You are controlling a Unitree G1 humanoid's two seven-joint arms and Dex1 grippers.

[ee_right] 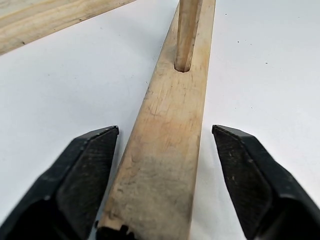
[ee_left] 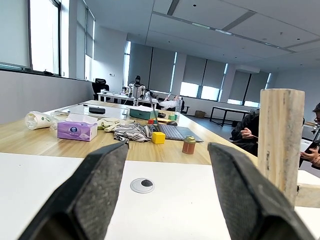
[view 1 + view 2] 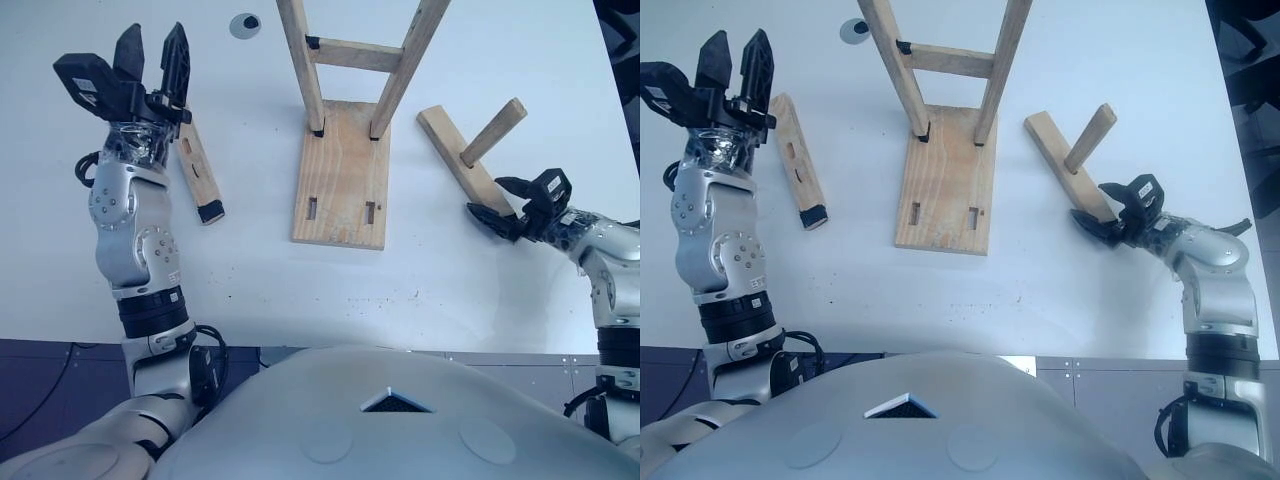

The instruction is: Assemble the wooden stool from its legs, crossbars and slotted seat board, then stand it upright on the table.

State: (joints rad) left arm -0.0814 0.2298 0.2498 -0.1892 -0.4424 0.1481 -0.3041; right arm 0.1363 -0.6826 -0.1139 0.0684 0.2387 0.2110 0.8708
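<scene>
Head view: seat board (image 3: 340,175) flat mid-table, two legs (image 3: 300,60) with crossbar (image 3: 355,55) standing in it, tops cut off; left gripper (image 3: 153,38) raised beside loose leg (image 3: 200,170), fingers wide. Left wrist view: tissue box (image 2: 76,131) print unreadable. Right wrist view: right gripper (image 1: 165,131) fingers wide either side of pegged leg (image 1: 160,175), not touching.

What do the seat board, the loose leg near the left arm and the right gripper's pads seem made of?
Seat board: pale bare wood, apparently; grain shows, no gloss. Loose leg: the same light wood, with a dark end cap, perhaps rubber or plastic. Right gripper pads: matte black, likely rubber or plastic.
</scene>
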